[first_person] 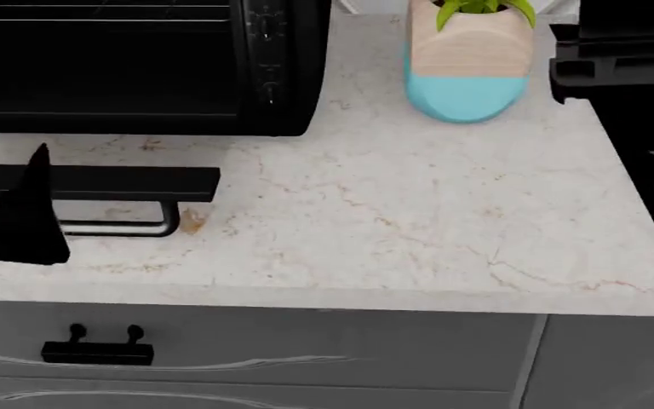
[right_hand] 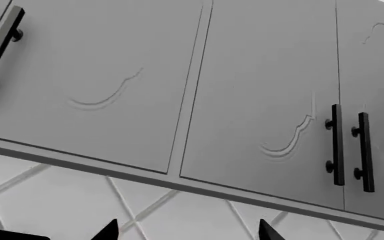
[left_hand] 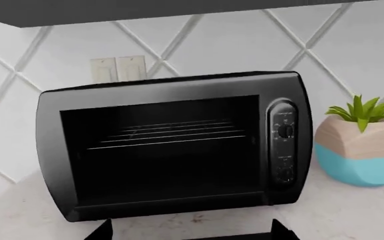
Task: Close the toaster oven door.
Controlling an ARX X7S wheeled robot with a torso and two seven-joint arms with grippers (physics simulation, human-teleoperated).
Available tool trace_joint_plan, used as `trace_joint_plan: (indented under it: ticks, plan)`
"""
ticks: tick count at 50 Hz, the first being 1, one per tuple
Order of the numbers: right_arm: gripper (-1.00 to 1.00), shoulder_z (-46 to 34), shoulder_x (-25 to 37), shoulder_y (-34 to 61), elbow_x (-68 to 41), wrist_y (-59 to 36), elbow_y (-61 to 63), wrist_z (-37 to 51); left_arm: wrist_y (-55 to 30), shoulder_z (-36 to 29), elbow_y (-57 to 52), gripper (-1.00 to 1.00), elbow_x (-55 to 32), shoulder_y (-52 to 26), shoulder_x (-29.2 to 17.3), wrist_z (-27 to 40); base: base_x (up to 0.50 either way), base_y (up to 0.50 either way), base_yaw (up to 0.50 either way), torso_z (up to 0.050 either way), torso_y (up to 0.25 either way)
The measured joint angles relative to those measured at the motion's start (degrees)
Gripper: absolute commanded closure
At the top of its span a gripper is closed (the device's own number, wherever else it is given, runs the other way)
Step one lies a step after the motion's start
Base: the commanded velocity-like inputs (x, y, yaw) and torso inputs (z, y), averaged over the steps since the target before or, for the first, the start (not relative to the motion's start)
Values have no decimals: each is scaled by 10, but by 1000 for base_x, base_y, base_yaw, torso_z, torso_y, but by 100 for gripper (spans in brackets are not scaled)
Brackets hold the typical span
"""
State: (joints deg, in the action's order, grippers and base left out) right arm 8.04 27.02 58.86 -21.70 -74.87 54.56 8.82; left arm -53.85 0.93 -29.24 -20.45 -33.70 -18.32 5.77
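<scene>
The toaster oven (left_hand: 178,145) is a glossy black box with its cavity open, wire racks inside and dials (left_hand: 284,145) on one side. It also shows at the top left of the head view (first_person: 134,60). The toaster oven door (first_person: 100,183) lies folded down flat over the counter, with its bar handle (first_person: 111,228) at the front. My left gripper (left_hand: 192,234) is open and empty, facing the oven just above the door's edge. One of its fingers (first_person: 31,213) shows over the door's left part. My right gripper (right_hand: 188,232) is open and empty, and points up at the wall cabinets.
A blue-and-wood plant pot (first_person: 463,60) stands to the right of the oven on the marble counter (first_person: 418,221). A grey drawer with a short black pull (first_person: 98,349) lies below the counter. My right arm (first_person: 633,102) shows in the top right corner of the head view. Upper cabinets have black handles (right_hand: 349,145).
</scene>
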Motion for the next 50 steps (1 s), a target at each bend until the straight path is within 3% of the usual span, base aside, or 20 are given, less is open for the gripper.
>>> trace_joint_plan:
  ticks: [9, 19, 50]
  plan:
    - [-100, 17, 12, 104, -35, -84, 17, 1, -26, -6, 17, -100, -7, -49, -6, -2, 0, 0, 0, 0, 0]
    - [-100, 22, 21, 147, -60, -113, 20, 9, -35, -13, 27, -100, -9, -74, -9, -3, 0, 39, 0, 0, 0]
    - [-100, 27, 34, 171, -114, -127, 23, 31, -41, -21, 24, -100, -16, -86, -15, -2, 0, 500, 0, 0, 0]
